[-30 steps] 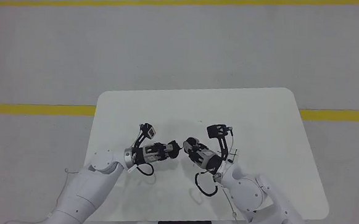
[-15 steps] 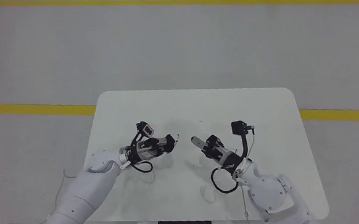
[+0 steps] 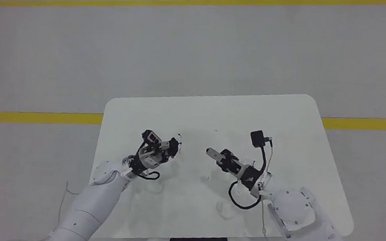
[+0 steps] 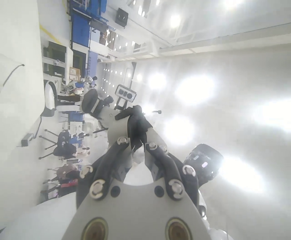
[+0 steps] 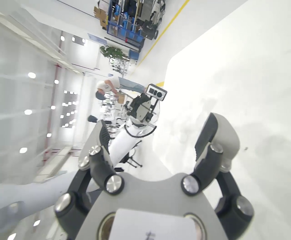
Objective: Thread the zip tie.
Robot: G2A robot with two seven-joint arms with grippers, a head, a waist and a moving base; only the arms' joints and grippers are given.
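My left gripper (image 3: 173,146) hovers over the left middle of the white table (image 3: 279,119), shut on the zip tie (image 3: 178,140), a thin dark strip poking out past its fingertips. In the left wrist view its black pads (image 4: 134,113) are pressed together, and the right arm's gripper (image 4: 100,104) shows farther off. My right gripper (image 3: 210,151) hangs over the table's middle, a short gap to the right of the left one. Its fingers (image 5: 156,127) are spread wide with nothing between them, and it faces the left arm's gripper (image 5: 139,109).
The table's far half and right side are bare. Its rounded edge (image 3: 317,105) borders grey floor with a yellow line (image 3: 40,117). Black cables loop beside both wrists.
The two grippers were nearly touching at the table's middle and have drawn apart. The left one went left and turned, keeping the zip tie; the right one pulled back to the right, open.
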